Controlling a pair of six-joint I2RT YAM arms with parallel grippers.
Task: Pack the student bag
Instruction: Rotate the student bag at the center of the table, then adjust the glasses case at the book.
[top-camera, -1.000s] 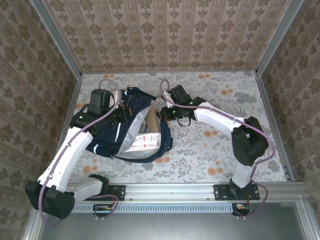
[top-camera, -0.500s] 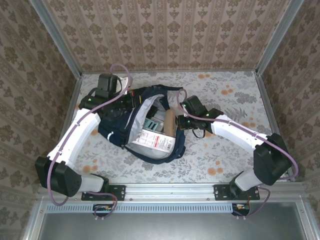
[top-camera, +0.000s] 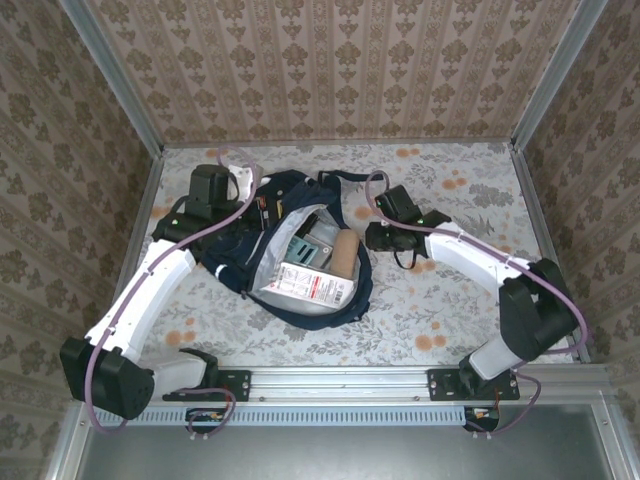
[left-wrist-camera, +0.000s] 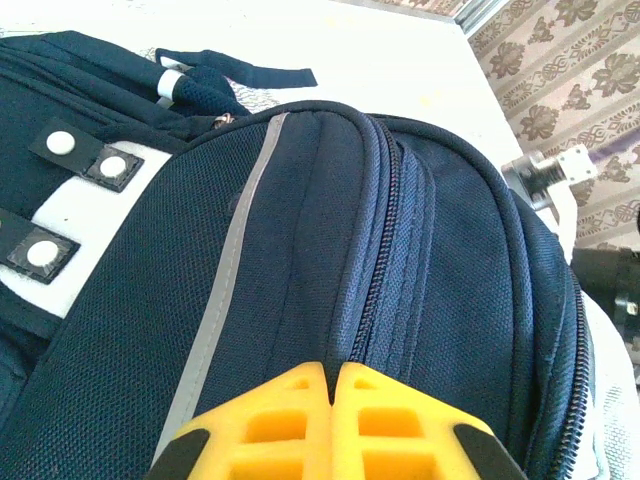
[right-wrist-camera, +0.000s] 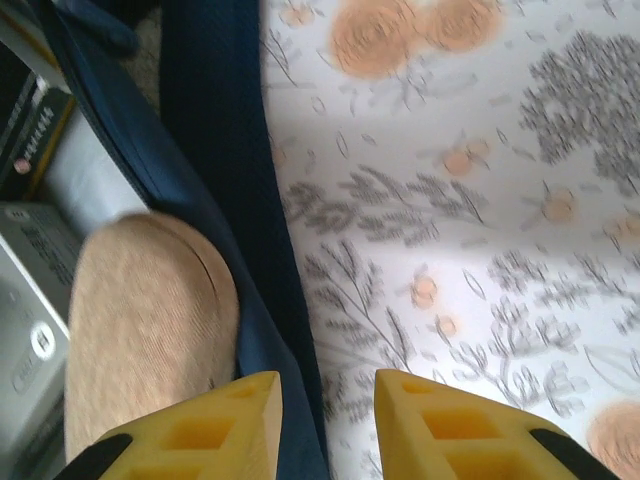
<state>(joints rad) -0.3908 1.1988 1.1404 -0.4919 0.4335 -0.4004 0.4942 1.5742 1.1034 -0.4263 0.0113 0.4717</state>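
The student bag (top-camera: 228, 262) lies mid-desk (top-camera: 450, 300), mouth open, with a box (top-camera: 315, 285) and a tan roll (right-wrist-camera: 140, 320) inside. Left claw (left-wrist-camera: 333, 385) is pinched shut on the bag's zip seam. Right claw (right-wrist-camera: 328, 400) sits narrowly apart, just off the navy rim. I'd anchor with the left and ease that rim outward gently so nothing spills.

Left pincer (left-wrist-camera: 330, 420) pressed closed; right pincer (right-wrist-camera: 328, 425) apparently slightly parted.

Bag mid-counter, right side free.
The student bag (top-camera: 225, 265) sprawled from the counter's (top-camera: 440, 300) far-left part to its centre, mouth crowded by a white box (top-camera: 310, 285) and tan roll (top-camera: 343, 256); bare counter ran along the right and near edges.
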